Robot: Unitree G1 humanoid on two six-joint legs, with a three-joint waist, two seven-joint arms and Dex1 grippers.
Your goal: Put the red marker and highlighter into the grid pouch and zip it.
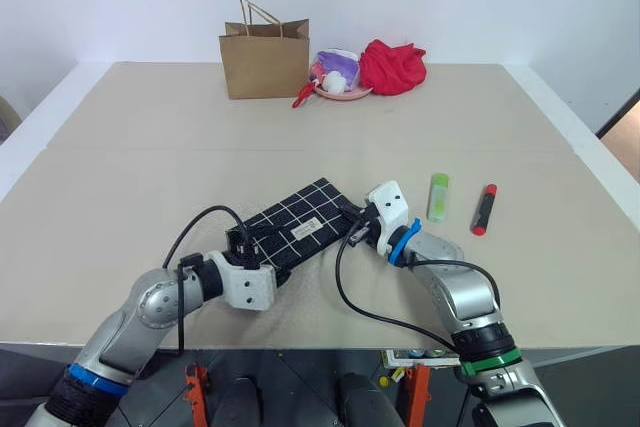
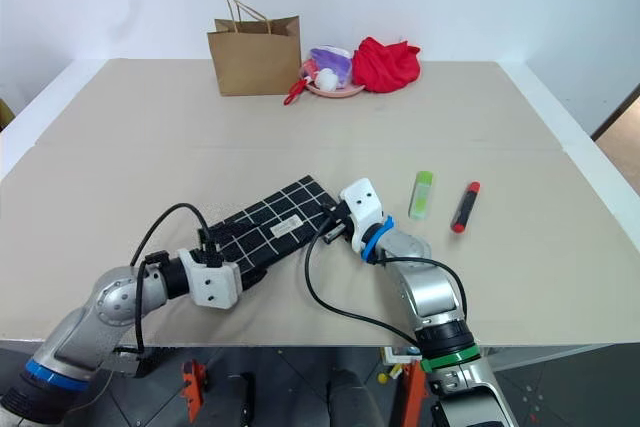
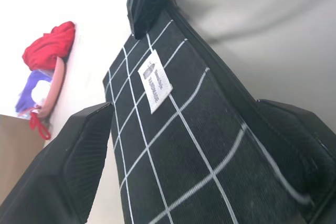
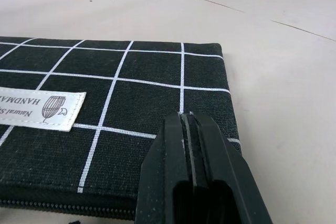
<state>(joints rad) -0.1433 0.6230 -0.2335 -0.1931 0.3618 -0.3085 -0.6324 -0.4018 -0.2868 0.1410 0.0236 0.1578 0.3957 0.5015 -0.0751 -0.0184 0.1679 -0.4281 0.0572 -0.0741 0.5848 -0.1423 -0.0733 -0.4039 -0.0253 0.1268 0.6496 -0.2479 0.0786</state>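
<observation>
From the head views, the grid pouch [image 1: 291,228] lay flat near the front of the beige table [image 1: 150,177], the left pincer [image 1: 240,244] spread wide over its near corner and the right pincer [image 1: 352,228] shut at its far end, seemingly to pin it for unzipping, while the highlighter [image 1: 438,196] and red marker [image 1: 484,208] waited just beyond, with a brown paper bag [image 1: 265,57] and red cloth [image 1: 392,65] by the white wall. The left wrist view showed both fingers [image 3: 79,161] straddling the pouch. The right wrist view showed closed fingers [image 4: 191,177] over its zipper edge, whether pinching anything I could not tell.
</observation>
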